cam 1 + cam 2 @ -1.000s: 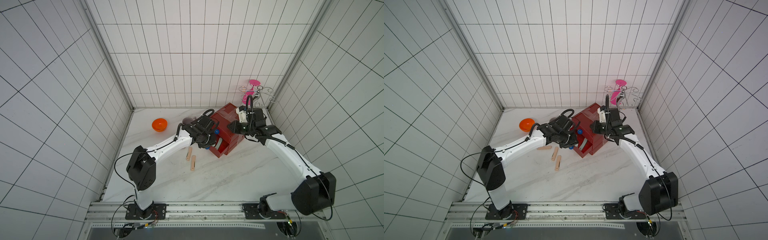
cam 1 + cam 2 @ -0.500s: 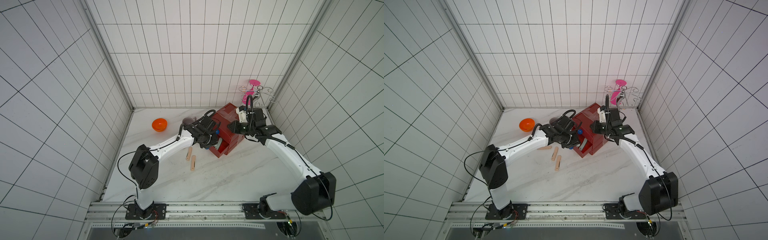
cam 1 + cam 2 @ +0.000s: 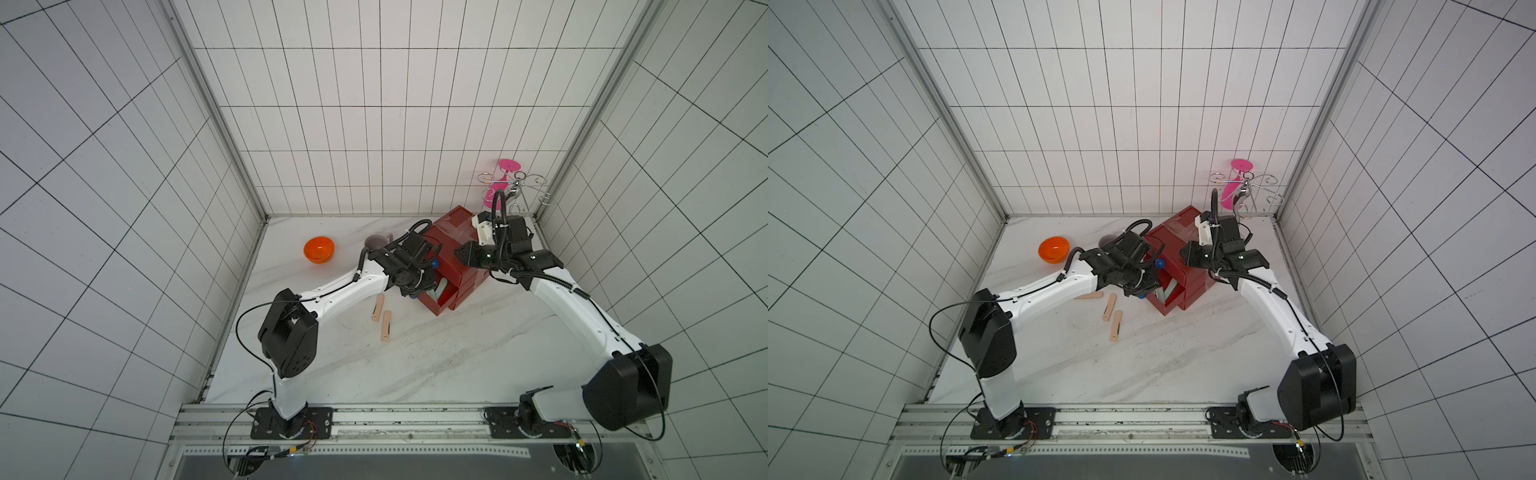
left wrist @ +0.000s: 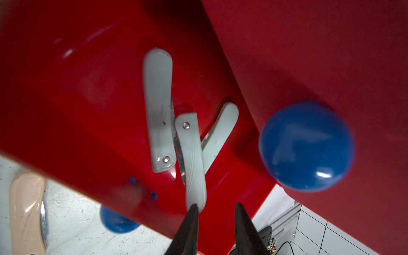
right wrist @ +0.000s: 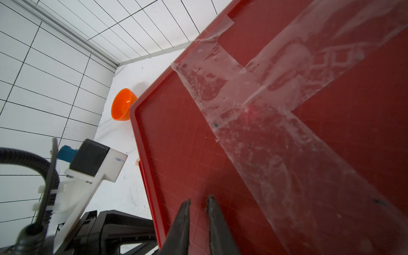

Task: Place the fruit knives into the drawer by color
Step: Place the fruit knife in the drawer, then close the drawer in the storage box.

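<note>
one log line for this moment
left gripper: jaws open over open drawer | inside: three mint knives | right gripper: jaws narrowly apart at chest top | table: three peach knives

Open drawer [image 4: 88,99], overhung by a blue knob [image 4: 306,146]; floor partly covered by three mint knives [image 4: 157,106]. Tabletop [image 3: 415,365] nearer the bases is unobstructed.

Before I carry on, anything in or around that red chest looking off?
The three pale mint folded plastic knives in the pulled-out drawer of the red plastic chest lie crossed in a heap, and the topmost knife seems to ride up on the drawer's front wall, beside the open left tool. It might catch on closing.
</note>
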You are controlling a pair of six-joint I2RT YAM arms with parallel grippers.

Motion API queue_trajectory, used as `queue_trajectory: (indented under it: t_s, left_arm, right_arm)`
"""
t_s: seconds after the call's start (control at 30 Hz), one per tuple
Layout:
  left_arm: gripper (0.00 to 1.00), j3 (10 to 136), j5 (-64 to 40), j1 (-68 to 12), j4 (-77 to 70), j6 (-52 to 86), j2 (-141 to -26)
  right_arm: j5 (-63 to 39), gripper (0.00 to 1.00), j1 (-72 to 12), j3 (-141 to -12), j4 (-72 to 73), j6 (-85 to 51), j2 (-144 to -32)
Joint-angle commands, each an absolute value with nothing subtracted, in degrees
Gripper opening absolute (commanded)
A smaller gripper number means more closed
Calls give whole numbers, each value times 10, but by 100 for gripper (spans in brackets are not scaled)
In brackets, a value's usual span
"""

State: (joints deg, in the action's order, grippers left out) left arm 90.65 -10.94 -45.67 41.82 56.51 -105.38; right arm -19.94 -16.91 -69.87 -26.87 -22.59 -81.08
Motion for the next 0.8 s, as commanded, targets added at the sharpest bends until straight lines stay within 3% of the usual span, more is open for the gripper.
queue_trajectory:
  t_s: [0.0, 0.23, 0.57, 0.77]
  left_arm:
    - [31, 922, -77, -459, 422, 557, -1019]
    - [21, 916, -25, -459, 448, 537, -961]
    - [1, 715, -28, -458, 298, 571, -856]
    - [0, 651, -43, -458, 245, 582, -850]
  right_arm:
    - [-191, 19, -182, -640, -506, -224, -878]
    - [-189, 19, -182, -641, -509, -222, -879]
    - [-186, 19, -181, -649, -517, -218, -882]
    - [-186, 19, -181, -648, -520, -218, -881]
